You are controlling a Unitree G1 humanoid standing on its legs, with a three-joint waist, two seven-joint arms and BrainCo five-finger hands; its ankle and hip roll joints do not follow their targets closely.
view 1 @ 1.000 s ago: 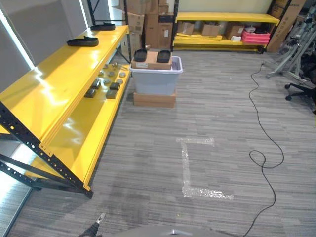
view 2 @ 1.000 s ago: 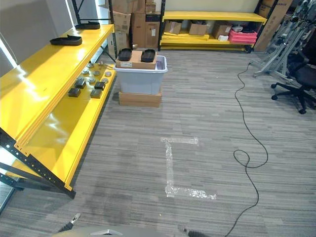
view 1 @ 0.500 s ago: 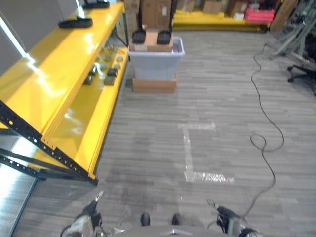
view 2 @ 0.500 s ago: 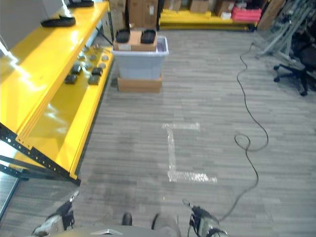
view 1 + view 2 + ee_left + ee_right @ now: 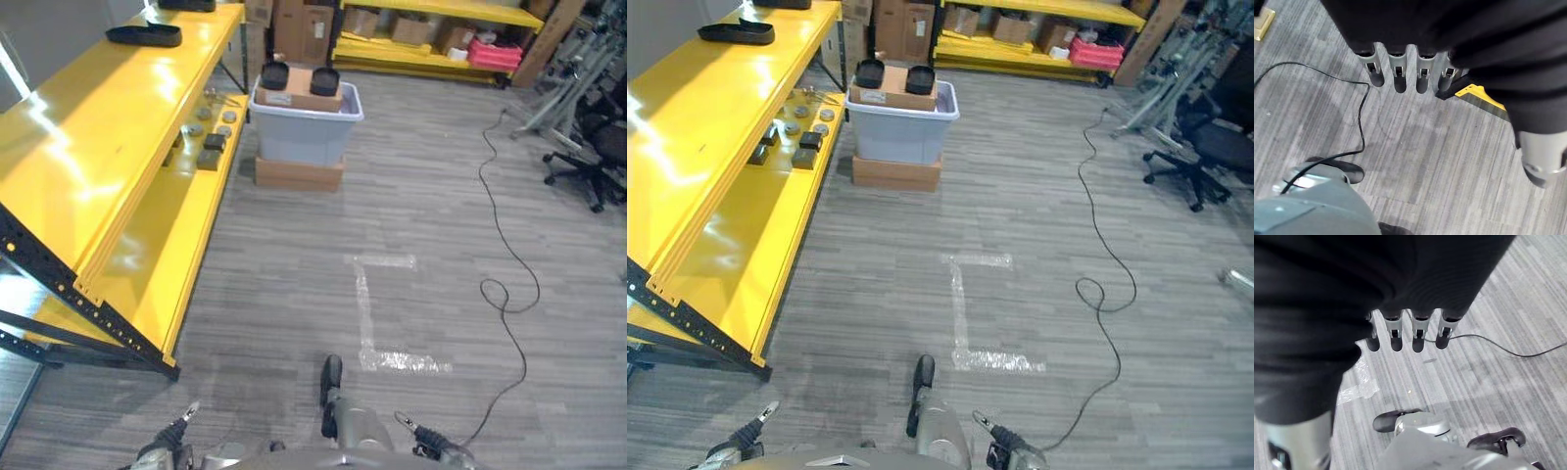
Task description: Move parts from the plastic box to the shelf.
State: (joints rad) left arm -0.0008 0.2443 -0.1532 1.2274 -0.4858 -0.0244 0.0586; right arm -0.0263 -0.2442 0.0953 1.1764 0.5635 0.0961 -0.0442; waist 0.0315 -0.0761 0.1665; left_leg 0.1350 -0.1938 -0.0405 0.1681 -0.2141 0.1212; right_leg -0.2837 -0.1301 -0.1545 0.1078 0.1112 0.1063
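The grey plastic box (image 5: 306, 129) stands far ahead on a flat cardboard box (image 5: 299, 174). A small carton with two black parts (image 5: 275, 75) rests across its top. The yellow shelf (image 5: 108, 147) runs along the left; its lower level (image 5: 167, 255) holds several small dark and round parts (image 5: 208, 149), and a flat black part (image 5: 144, 35) lies on the top level. My left hand (image 5: 1397, 74) hangs well above the floor with straight fingers and nothing in it. My right hand (image 5: 1396, 333) hangs the same way, also empty. Both hands are far from the box.
A three-sided bracket of clear tape (image 5: 377, 315) marks the carpet between me and the box. An office chair (image 5: 588, 162) and metal stands are at the right. A far yellow rack (image 5: 431, 24) holds cartons and a pink crate. Stacked cartons (image 5: 304, 24) stand behind the box.
The whole picture has shifted as the camera moved. Both hands stay low at the lower edge with nothing in them. The box and the parts have not moved.
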